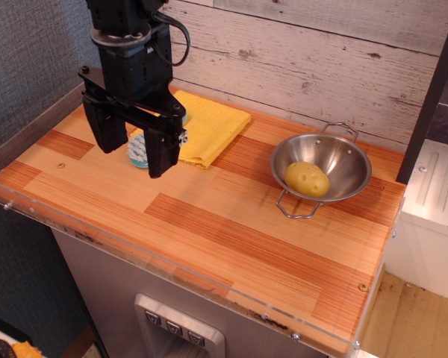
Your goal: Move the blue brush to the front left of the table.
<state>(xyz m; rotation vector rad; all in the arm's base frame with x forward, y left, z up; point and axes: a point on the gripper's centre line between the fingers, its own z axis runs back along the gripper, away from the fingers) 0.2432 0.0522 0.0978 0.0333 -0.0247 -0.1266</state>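
Observation:
The blue brush [138,151] lies at the back left of the table [231,231], its round head with white bristles showing between my fingers and partly resting against the yellow cloth. My gripper [134,160] hangs over it, open, one black finger [110,130] to its left and the other to its right. The fingers stand apart from the brush head and hide most of its handle.
A yellow cloth [213,127] lies folded at the back, just right of the brush. A steel bowl [342,158] with wire handles holds a yellow potato-like object [307,179] at the right. A clear acrylic rim [172,270] edges the front. A plank wall stands behind.

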